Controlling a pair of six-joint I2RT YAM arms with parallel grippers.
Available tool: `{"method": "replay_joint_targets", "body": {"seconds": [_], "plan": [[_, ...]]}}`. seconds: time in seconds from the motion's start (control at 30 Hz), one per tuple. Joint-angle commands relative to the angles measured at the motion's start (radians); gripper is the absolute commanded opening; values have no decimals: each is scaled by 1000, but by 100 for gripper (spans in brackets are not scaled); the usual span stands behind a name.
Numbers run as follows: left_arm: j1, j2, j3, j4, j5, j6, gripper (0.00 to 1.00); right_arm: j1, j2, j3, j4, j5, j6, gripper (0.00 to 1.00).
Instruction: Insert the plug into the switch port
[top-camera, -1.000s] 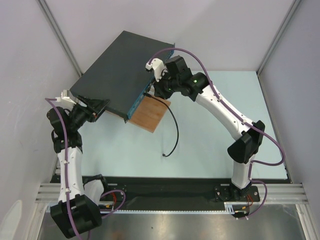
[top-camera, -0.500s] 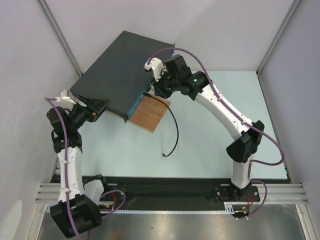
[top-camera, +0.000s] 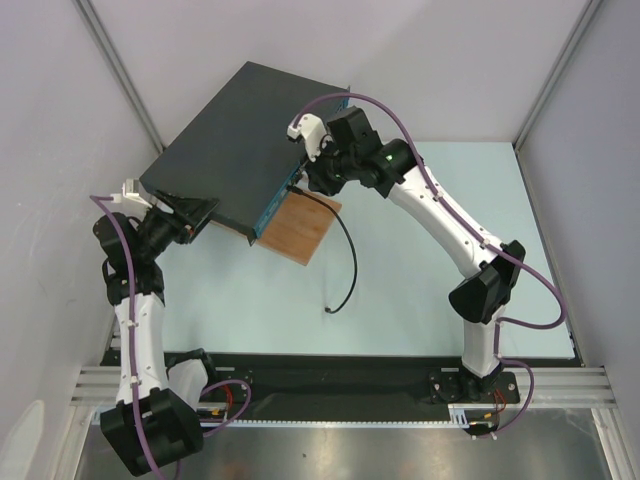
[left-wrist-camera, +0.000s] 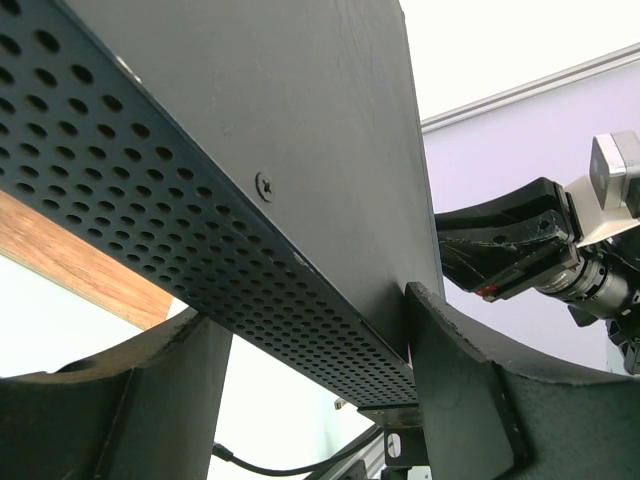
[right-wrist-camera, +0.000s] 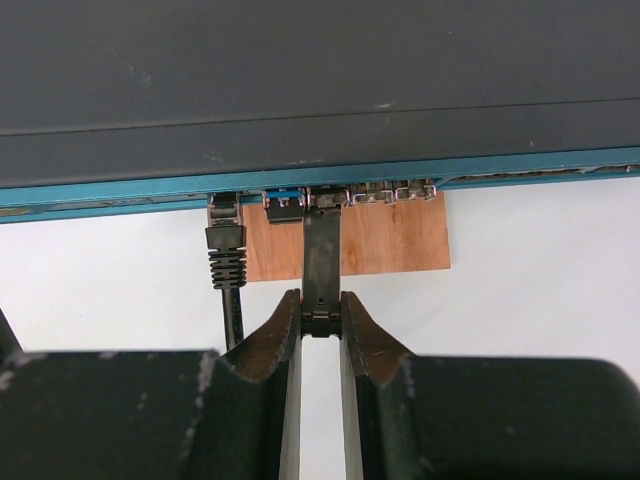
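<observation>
The switch (top-camera: 240, 140) is a flat dark grey box lying askew at the back left, its teal front face (right-wrist-camera: 120, 195) turned toward my right arm. My right gripper (right-wrist-camera: 320, 312) is shut on the plug (right-wrist-camera: 321, 260), a narrow dark metal bar. The plug's far end sits at a socket in the port row (right-wrist-camera: 370, 192). In the top view the right gripper (top-camera: 302, 180) is right against that front face. My left gripper (left-wrist-camera: 310, 335) is clamped across the switch's near-left corner (left-wrist-camera: 300, 130), one finger (left-wrist-camera: 450, 380) on the top face, the other underneath.
A black cable (top-camera: 350, 260) is plugged into the socket just left of my plug (right-wrist-camera: 225, 250), and its loose end (top-camera: 329, 311) lies on the table. A brown wooden board (top-camera: 305, 228) sticks out from under the switch's front. Walls stand close behind and to the left.
The right arm's wrist and elbow have crept slightly left toward the switch. Both grips and the left arm look the same.
</observation>
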Motion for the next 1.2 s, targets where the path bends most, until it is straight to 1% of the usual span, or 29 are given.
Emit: {"method": "replay_joint_targets", "body": {"seconds": [0.0, 0.13, 0.2, 0.23, 0.37, 0.5, 0.8, 1.03, 1.17], "plan": [[-25, 18, 54, 98, -56, 110, 6, 8, -25, -12, 152, -99, 21, 0], [-25, 32, 59, 96, -46, 109, 5, -2, -46, -19, 151, -154, -28, 0], [-26, 38, 67, 95, -39, 110, 5, -3, -43, 2, 97, -187, -87, 0], [-25, 41, 71, 90, -38, 113, 4, -6, -40, 11, 89, -198, -92, 0], [-25, 63, 94, 81, -36, 128, 4, -26, -28, 72, 72, -223, -60, 0], [-25, 72, 120, 73, -41, 138, 3, -28, -20, 86, 72, -223, -39, 0], [-23, 66, 117, 70, -47, 142, 3, -9, -6, 51, 121, -205, -8, 0], [-25, 67, 120, 72, -47, 142, 3, -15, -13, -13, 144, -243, 33, 0], [-25, 77, 125, 81, -46, 139, 3, -23, -34, -85, 181, -261, 53, 0]]}}
